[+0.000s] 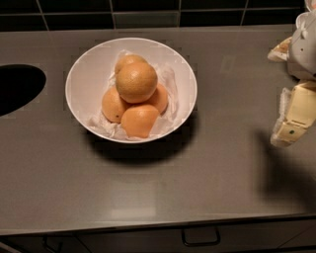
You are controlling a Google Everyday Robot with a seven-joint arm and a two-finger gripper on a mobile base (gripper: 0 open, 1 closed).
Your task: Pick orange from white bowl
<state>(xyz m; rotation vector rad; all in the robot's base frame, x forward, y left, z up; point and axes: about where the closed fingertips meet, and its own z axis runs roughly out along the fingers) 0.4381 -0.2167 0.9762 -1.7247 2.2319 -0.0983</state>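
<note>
The white bowl (pixel 84 74) stands on the grey counter, left of centre, lined with crumpled white paper. The orange (pixel 136 82), large, pale and dimpled, rests on top of several smaller, deeper-orange fruits (pixel 139 120) inside it. My gripper (pixel 278 97) is at the right edge of the view, well to the right of the bowl and above the counter. It is open and empty, with one cream finger (pixel 294 116) low and the other finger (pixel 280 51) higher up.
A dark round opening (pixel 17 89) is cut into the counter at the left edge. A dark tiled wall (pixel 148 12) runs along the back. The counter's front edge has a drawer handle (pixel 201 237) below it.
</note>
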